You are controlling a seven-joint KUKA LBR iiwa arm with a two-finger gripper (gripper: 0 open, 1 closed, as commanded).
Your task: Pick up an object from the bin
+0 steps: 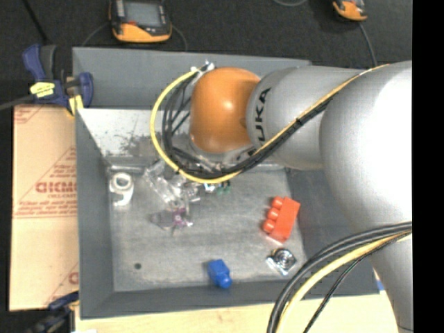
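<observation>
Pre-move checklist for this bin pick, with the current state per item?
1. Gripper inside the bin, upper-left part: ok.
2. Target settled: cannot tell; a clear, purple-tinged piece lies nearest, just on its near side.
3. Anything held: cannot tell; the orange wrist cover blocks the view.
4. White ring apart from the gripper, on its left: ok.
5. Orange block, blue piece and silver nut well away from it: ok.

In the bin (pixel 94 207), a ring (pixel 121 188) lies left, a brick (pixel 280 218) right. A nut (pixel 282 261) sits before the brick, a block (pixel 219 273) left of it.
</observation>
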